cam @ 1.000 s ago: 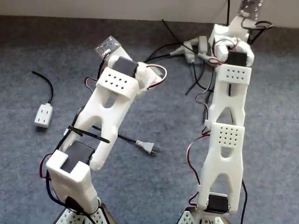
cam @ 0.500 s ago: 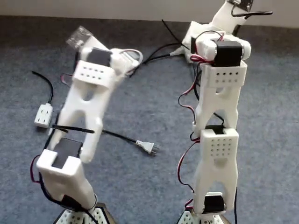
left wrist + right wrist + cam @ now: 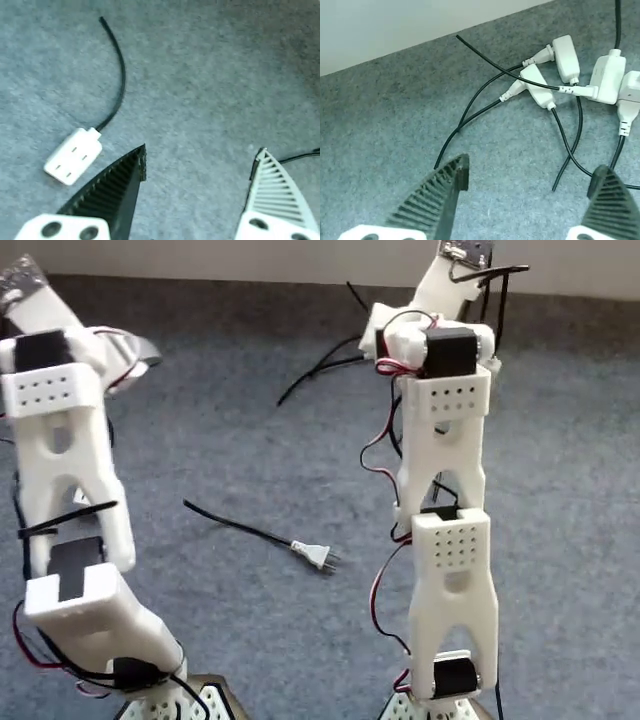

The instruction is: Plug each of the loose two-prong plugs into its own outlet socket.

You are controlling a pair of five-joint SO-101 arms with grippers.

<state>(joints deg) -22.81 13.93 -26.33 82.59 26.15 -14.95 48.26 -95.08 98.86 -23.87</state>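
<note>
Nearest, on the carpet (image 3: 250, 440) between my two arms: one loose plug (image 3: 318, 556), prongs pointing away from its black cord (image 3: 235, 525), which trails toward my left arm. Nothing touches it. Judgement: light, with a hard moulded body and thin prongs that could bend. The cord is limp and would drag and twist the plug if I gripped it there. Best hold is across the flat flanks of the body, behind the prongs, never on prongs or cord. Farther out, left gripper (image 3: 201, 155) hangs above the carpet, jaws spread wide, nothing between them. A white socket (image 3: 73, 155) lies off to the dark finger's side, slots up, its short lead (image 3: 116, 75) curling away. It looks light too, and will likely skid on the pile when a plug is pushed in, so it wants bracing. Farthest, right gripper (image 3: 531, 167), jaws likewise spread and empty, looks down on a tangle of white cord ends (image 3: 535, 85) and a white block (image 3: 607, 80) near the wall (image 3: 395, 25). Which are plugs and which sockets, I cannot tell.
</note>
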